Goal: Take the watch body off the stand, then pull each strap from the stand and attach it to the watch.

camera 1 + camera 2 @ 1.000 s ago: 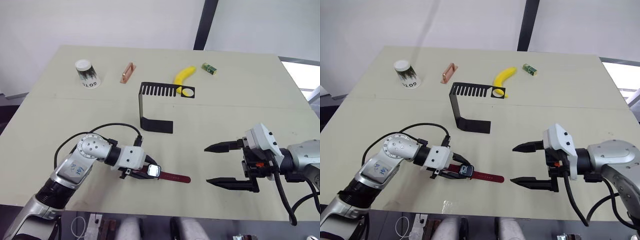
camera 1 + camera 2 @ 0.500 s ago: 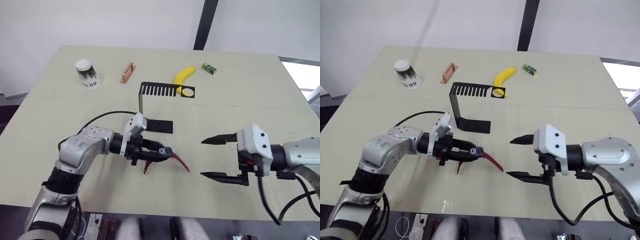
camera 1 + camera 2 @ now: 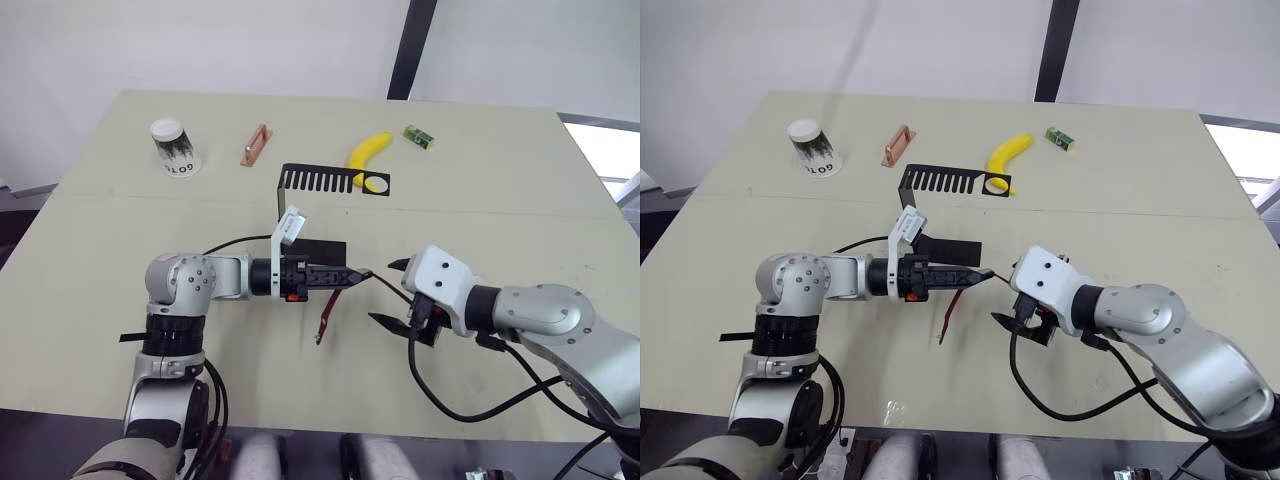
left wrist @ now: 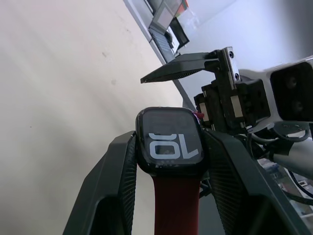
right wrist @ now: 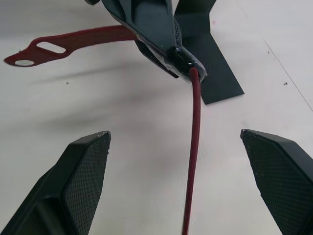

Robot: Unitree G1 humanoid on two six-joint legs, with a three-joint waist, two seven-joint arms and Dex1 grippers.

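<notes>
A: Where does the watch body [image 4: 169, 141] sit relative to the stand [image 3: 312, 214]?

B: Just in front of the stand's base, off the table [image 3: 480, 190], clamped between the fingers of the left end effector [image 3: 352, 276]. Both straps look joined to it already: one strap [image 3: 323, 320] hangs down from the case, the other strap [image 5: 192, 147] runs out toward the right end effector [image 3: 392, 293].

A: And the right end effector?

B: Fingers spread wide apart, one to each side of that second strap, gripping nothing. It is further from the stand than the watch, facing the left end effector.

A: What could go wrong?

B: My guess: if the right fingers come together off-line they could pinch the strap askew and tug it out of its slot, or lever the case out of the left grip. The two end effectors are also very near and could knock together.

A: What do the views add to each other?

B: The left wrist view shows the lit screen digits and the finger pads against the case's sides. The right wrist view shows the strap running between the open fingers and the hanging strap's holes. The head views show the stand bare of straps, with the banana [image 3: 366, 152] and the cup [image 3: 175, 148] beyond it
</notes>
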